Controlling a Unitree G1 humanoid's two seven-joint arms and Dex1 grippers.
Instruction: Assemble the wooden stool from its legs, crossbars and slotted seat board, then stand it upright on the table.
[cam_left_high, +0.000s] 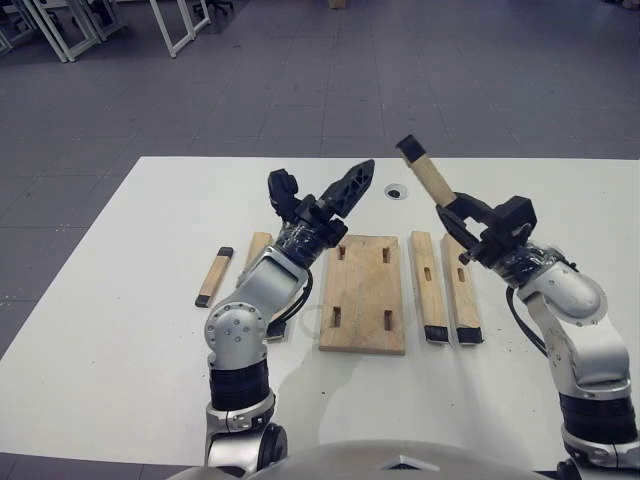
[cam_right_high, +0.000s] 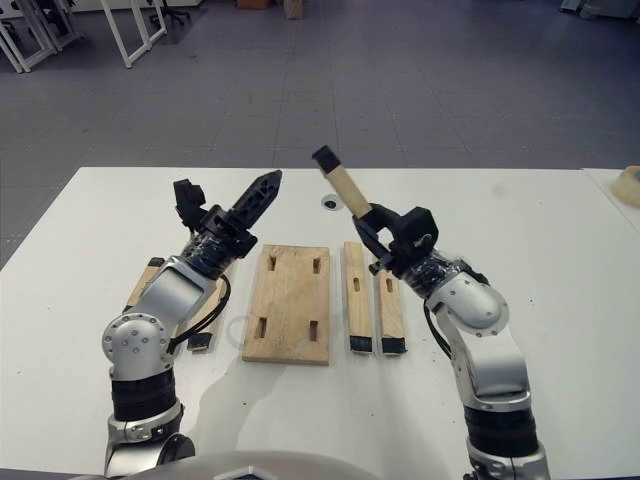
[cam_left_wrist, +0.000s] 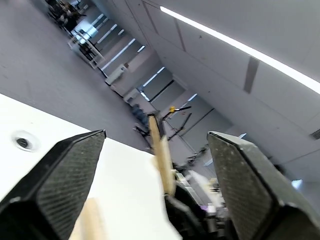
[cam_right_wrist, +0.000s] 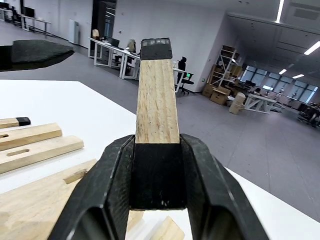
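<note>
The slotted seat board (cam_left_high: 363, 292) lies flat in the middle of the white table (cam_left_high: 120, 330). Two slotted legs (cam_left_high: 428, 285) (cam_left_high: 461, 290) lie side by side just right of it. A short black-tipped bar (cam_left_high: 213, 276) lies at the left, and another wooden piece (cam_left_high: 258, 248) is partly hidden under my left arm. My right gripper (cam_left_high: 462, 222) is raised above the legs, shut on the black end of a wooden leg (cam_right_wrist: 156, 100) that tilts up and away. My left gripper (cam_left_high: 318, 192) hangs open above the board's far left corner, holding nothing.
A round cable hole (cam_left_high: 396, 190) sits in the table beyond the board. Bare table surface stretches along the front edge and at the far right. Behind the table is grey floor with desk frames (cam_left_high: 60, 25) far off.
</note>
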